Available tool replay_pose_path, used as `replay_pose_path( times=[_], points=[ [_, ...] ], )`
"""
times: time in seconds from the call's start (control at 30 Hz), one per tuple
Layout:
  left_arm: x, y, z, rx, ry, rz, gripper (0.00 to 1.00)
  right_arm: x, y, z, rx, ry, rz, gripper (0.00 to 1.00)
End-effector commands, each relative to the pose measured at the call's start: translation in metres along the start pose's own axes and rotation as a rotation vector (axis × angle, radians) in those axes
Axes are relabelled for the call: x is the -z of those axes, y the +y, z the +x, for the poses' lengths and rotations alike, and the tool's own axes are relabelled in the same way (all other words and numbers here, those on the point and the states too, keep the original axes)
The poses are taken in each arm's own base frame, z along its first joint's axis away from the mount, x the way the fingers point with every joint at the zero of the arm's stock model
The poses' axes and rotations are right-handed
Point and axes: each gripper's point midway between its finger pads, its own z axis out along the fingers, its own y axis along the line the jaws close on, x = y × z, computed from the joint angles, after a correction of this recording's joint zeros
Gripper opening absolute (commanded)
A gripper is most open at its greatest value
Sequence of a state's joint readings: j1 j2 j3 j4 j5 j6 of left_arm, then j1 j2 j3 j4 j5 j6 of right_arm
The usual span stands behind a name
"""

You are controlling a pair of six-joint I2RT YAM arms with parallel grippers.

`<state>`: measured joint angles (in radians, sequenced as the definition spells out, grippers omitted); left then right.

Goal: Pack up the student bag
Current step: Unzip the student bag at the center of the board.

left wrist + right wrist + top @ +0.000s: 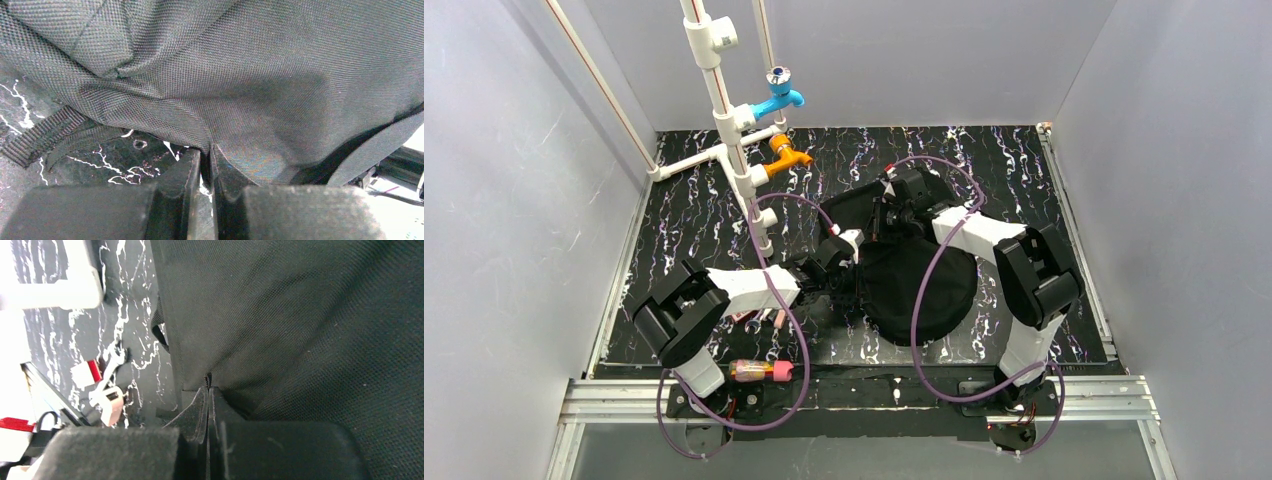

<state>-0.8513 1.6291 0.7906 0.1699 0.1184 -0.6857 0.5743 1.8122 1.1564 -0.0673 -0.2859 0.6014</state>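
The student bag (pixel 919 285), a soft black fabric backpack, lies in the middle of the dark marbled table. At its left edge, my left gripper (pixel 849 272) is shut on a fold of the fabric. The left wrist view shows the cloth (pixel 260 85) pinched between the left gripper's (pixel 206 151) tips, with a webbing strap (pixel 42 137) trailing on the table. My right gripper (pixel 886 215) is at the bag's far end. In the right wrist view the right gripper (pixel 208 386) is shut on a thin edge of the bag (pixel 300 325), and a bit of zipper teeth shows just beyond the tips.
A white pipe stand (pixel 724 120) with a blue tap (pixel 779 98) and an orange tap (pixel 786 157) rises at the back left. A pink and red item (pixel 759 372) lies at the near edge. Small pale items (pixel 766 318) sit beside the left arm. Grey walls enclose the table.
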Motion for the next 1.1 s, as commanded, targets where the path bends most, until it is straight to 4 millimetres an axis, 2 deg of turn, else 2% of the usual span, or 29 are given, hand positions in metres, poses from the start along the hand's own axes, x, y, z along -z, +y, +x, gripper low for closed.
replay_pose_path(
  times=[0.0, 0.03, 0.13, 0.17, 0.27, 0.37, 0.5, 0.6, 0.73, 0.83, 0.9, 1.07],
  points=[
    [0.019, -0.023, -0.024, -0.041, -0.099, 0.078, 0.2, 0.013, 0.002, 0.022, 0.067, 0.076, -0.007, 0.01],
    [0.024, -0.023, -0.024, -0.025, -0.111, 0.081, 0.35, 0.02, 0.001, 0.012, 0.034, 0.044, -0.03, 0.01],
    [0.048, -0.018, -0.031, 0.018, -0.196, 0.066, 0.64, 0.033, 0.0, -0.002, -0.053, 0.004, -0.113, 0.01],
    [0.056, -0.017, -0.034, 0.011, -0.228, 0.065, 0.71, 0.034, 0.0, -0.003, -0.057, 0.001, -0.12, 0.01],
    [0.074, -0.006, -0.053, -0.002, -0.351, 0.008, 0.73, 0.038, 0.003, -0.007, -0.076, -0.009, -0.156, 0.01],
    [0.076, 0.002, -0.07, 0.02, -0.427, -0.027, 0.71, 0.048, 0.01, -0.018, -0.084, -0.05, -0.183, 0.01],
    [0.055, 0.002, -0.082, 0.049, -0.419, -0.041, 0.62, 0.058, 0.016, -0.028, -0.083, -0.075, -0.188, 0.01],
    [0.04, 0.015, -0.082, 0.084, -0.418, -0.097, 0.5, 0.061, 0.018, -0.033, -0.078, -0.087, -0.182, 0.01],
    [0.02, 0.033, -0.072, 0.145, -0.408, -0.151, 0.39, 0.058, 0.018, -0.037, -0.071, -0.098, -0.173, 0.01],
    [0.007, 0.026, -0.07, 0.137, -0.378, -0.116, 0.32, 0.051, 0.016, -0.028, -0.067, -0.074, -0.132, 0.01],
    [-0.002, 0.025, -0.069, 0.135, -0.372, -0.105, 0.27, 0.041, 0.025, -0.017, -0.04, -0.057, -0.113, 0.01],
    [-0.008, 0.025, -0.068, 0.117, -0.382, -0.094, 0.16, 0.014, 0.073, 0.028, -0.061, 0.007, -0.181, 0.01]
  ],
)
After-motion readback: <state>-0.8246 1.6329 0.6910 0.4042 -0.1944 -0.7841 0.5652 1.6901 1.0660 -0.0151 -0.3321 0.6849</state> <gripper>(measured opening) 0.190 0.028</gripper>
